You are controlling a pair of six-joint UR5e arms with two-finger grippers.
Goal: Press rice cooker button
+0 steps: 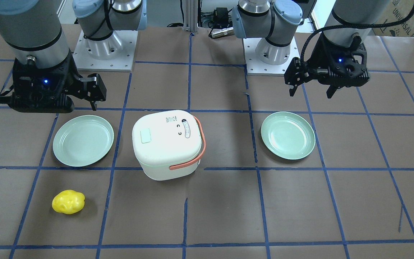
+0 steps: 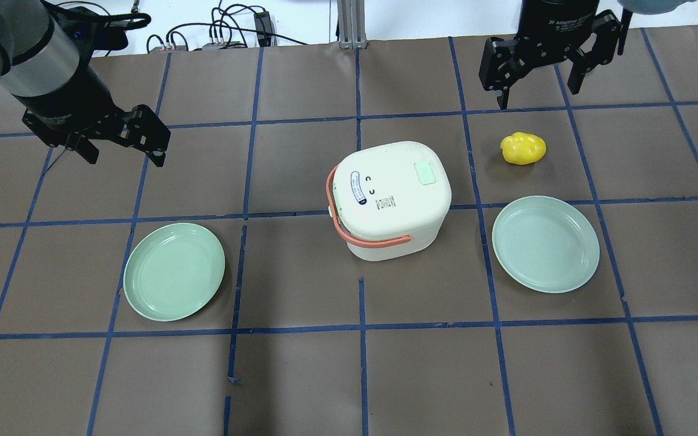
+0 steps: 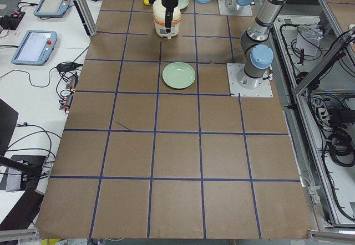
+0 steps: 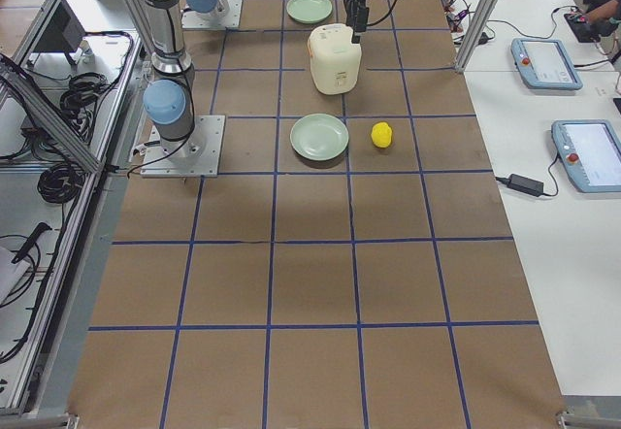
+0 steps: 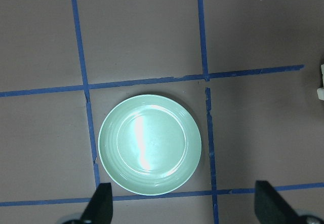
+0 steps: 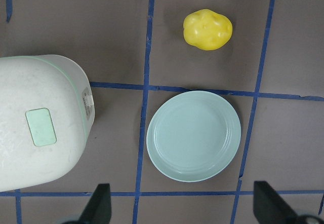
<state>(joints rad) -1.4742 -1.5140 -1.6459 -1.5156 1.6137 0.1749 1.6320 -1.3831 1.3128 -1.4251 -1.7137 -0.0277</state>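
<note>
Left gripper (image 2: 123, 151): jaws spread, empty, well apart from rice cooker (image 2: 385, 206) at table centre. Pale green button (image 2: 425, 172) sits on lid's right side. Right gripper (image 2: 537, 91), jaws spread, empty, likely better placed: descend straight, one fingertip centred, clear of orange handle (image 2: 379, 241). Left plate (image 2: 174, 271) empty. Cooker lid down, contents hidden. Right plate (image 2: 545, 243) empty. Yellow toy (image 2: 523, 148) on table.

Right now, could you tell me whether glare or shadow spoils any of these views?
Left wrist view: a bright glare streak crosses the green plate. Overhead view: even light, soft shadows; the pale green button on the rice cooker stays distinct. Side views: the cooker is too small for detail.
</note>
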